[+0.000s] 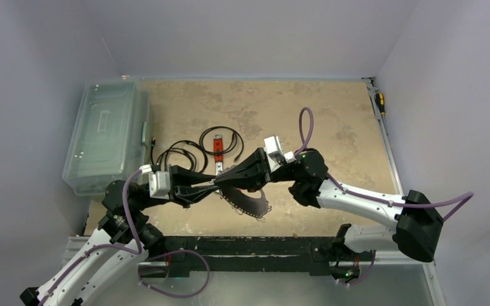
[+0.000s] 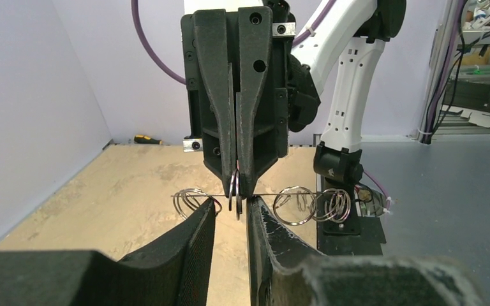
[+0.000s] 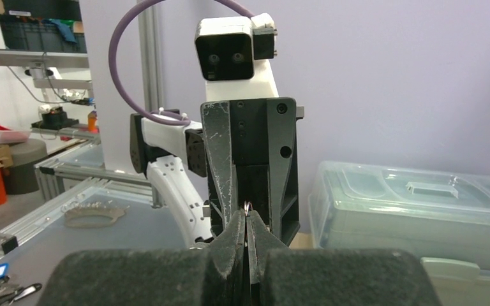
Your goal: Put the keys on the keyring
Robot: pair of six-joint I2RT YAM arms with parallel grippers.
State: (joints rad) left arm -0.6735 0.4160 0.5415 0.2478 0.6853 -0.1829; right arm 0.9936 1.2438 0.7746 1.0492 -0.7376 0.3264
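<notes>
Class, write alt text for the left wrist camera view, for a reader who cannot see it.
The right gripper points towards the left one, shut on the thin, flat keyring, which carries clusters of small silvery rings. The left gripper sits just below, jaws slightly apart, over a tan table.

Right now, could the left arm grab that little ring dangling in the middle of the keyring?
Probably yes: the left gripper is open, the small ring at its tips, nothing between. The right gripper, shut on the keyring there, leaves little room.
</notes>
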